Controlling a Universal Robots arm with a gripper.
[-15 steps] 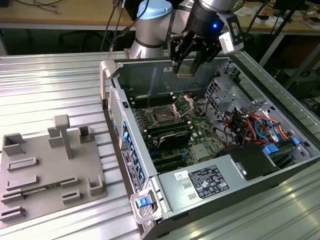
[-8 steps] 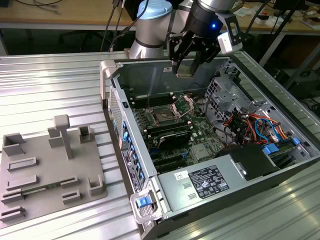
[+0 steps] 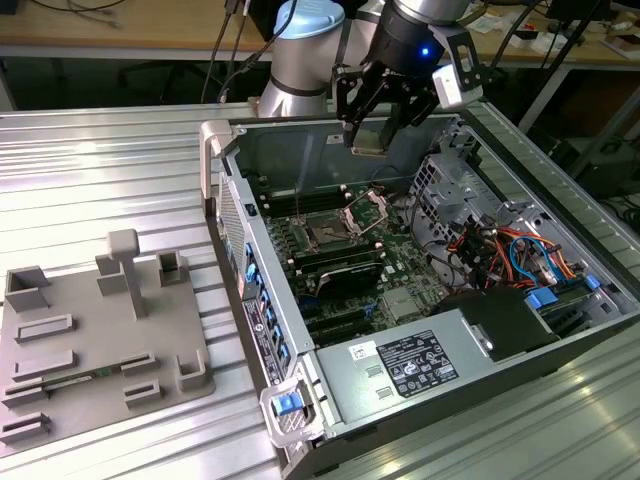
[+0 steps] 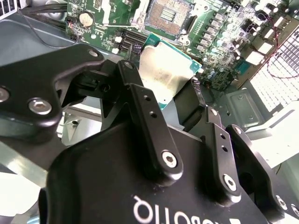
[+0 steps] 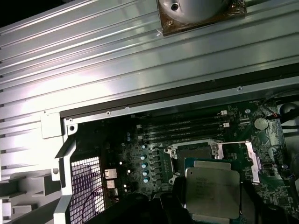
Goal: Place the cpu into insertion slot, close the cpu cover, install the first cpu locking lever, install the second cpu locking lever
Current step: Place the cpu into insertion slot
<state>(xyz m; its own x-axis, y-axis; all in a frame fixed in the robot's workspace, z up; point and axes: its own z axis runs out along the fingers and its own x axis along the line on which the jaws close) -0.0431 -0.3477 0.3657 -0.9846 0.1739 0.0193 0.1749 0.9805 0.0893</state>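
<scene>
**CPU gripped in the air over the open socket**

In the exterior view, the black 2-finger gripper (image 3: pixel 371 138) hangs over the far part of the open dark-grey metal computer case (image 3: pixel 290 150).

The fingers (image 4: pixel 142 105) are closed partway, about 1 chip-width apart. They pinch the small flat square cpu with a dull silver-grey metal top (image 4: pixel 164 70) by 2 opposite edges. The chip sits between the tips, and its flat metal face shows in both wrist views (image 5: pixel 212 189).

In the exterior view the cpu (image 3: pixel 368 150) is in the air, clear of the board and on the far side of the socket.

The square dark insertion slot with a silvery rim (image 3: pixel 327 233) sits in the green circuit board (image 3: pixel 400 270) with its contact field exposed. The thin square silvery cpu cover frame (image 3: pixel 366 208) stands tilted up at the slot's edge, on the exterior view's right, and is not shut.

In the first wrist view the slot (image 5: pixel 192 150) lies partly behind the held chip, with the long black memory slots (image 5: pixel 182 127) just beside it. In the second wrist view the slot (image 4: pixel 168 16) shows beyond the chip's far edge.

A grey plastic fixture tray (image 3: pixel 100 330) lies on the ribbed metal table (image 3: pixel 100 150), well apart from the case on the exterior view's left.
</scene>
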